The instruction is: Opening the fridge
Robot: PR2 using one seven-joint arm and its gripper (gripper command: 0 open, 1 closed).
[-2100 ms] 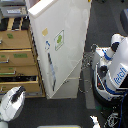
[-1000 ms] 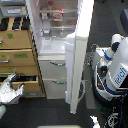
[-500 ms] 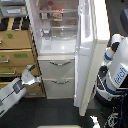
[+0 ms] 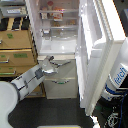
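Cream fridge (image 4: 67, 55) stands centre, beside the wood cabinet (image 4: 17, 52); its door (image 4: 102, 50) is swung wide to the exterior view's right, shelves exposed. Gripper (image 4: 48, 66) hovers approx. at the top drawer handle (image 4: 62, 65), fingers probably apart, but blur prevents certainty.

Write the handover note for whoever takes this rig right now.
Gripper: in front of the lower drawers, just below the fridge's open compartment; whether the jaws are open or shut cannot be told.
Fridge: upper door swung wide toward the exterior view's right, shelves exposed. Both lower drawers look shut.
Done: the door is open.
Left: probably pushing the door a little wider.
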